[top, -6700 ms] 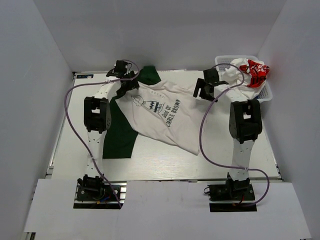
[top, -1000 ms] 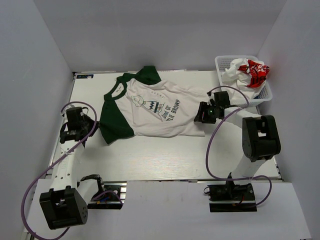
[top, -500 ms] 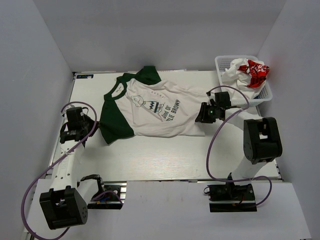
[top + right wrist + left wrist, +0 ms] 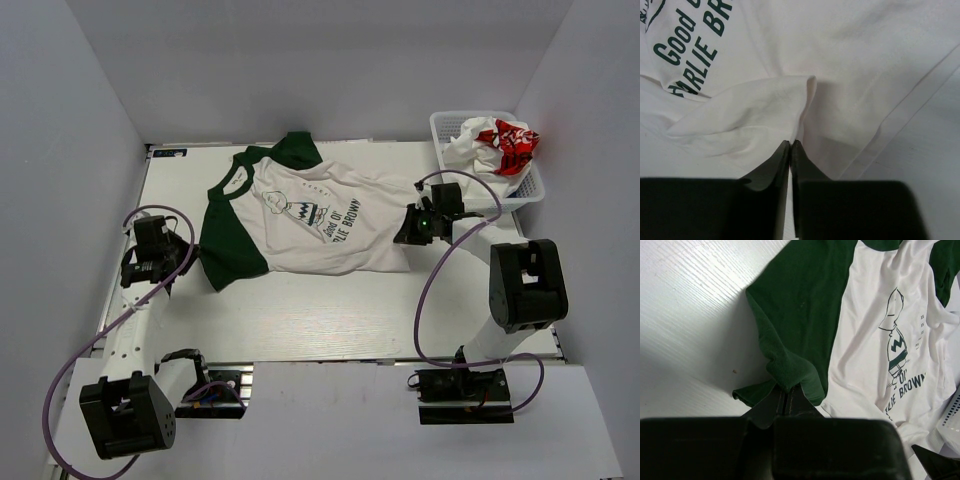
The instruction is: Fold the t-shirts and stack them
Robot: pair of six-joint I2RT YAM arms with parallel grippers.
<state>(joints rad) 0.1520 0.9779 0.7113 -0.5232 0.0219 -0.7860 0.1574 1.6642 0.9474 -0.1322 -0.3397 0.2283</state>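
The off-white t-shirt (image 4: pixel 320 235) lies on the table (image 4: pixel 300 310). The left claw (image 4: pixel 786 396), fully closed, pinches its 9 o'clock sleeve. The right claw (image 4: pixel 791 147), likewise closed, pinches the 3 o'clock hem. The fingertips hide the nipped cloth.

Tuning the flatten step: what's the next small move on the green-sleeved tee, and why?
Probably ease the right gripper outward, away from the left gripper. Both look shut on the green-sleeved tee, at hem and sleeve, and cloth bunches at each pinch, so it isn't flat yet.
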